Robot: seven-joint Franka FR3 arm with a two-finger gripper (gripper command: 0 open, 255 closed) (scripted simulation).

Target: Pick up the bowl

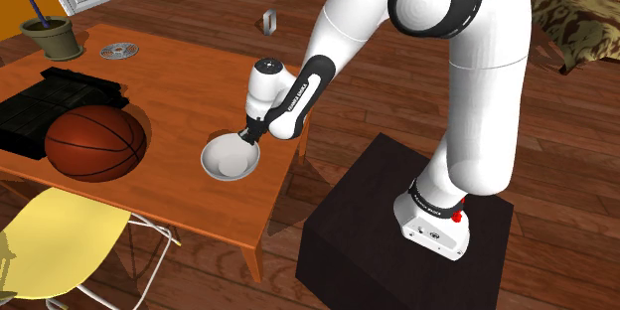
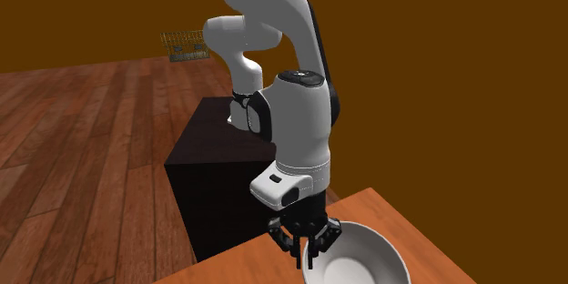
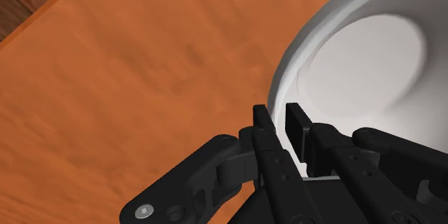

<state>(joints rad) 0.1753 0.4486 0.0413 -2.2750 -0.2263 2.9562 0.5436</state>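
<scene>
As the end effector [image 3: 281, 126] pinches its rim, bowl [image 3: 366, 57] opens upward.

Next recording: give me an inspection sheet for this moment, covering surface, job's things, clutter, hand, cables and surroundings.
Surface: orange-brown wooden table.
Job's things: white bowl, upright, near the table edge closest to the stand.
Clutter: basketball, black flat object, potted plant and grey disc, all on the table and apart from the bowl.
Grippers: hand at the bowl's rim, one finger inside and one outside, closed on it.
Cables: nothing seen.
Surroundings: yellow chair at the table, wood floor, black stand.
</scene>
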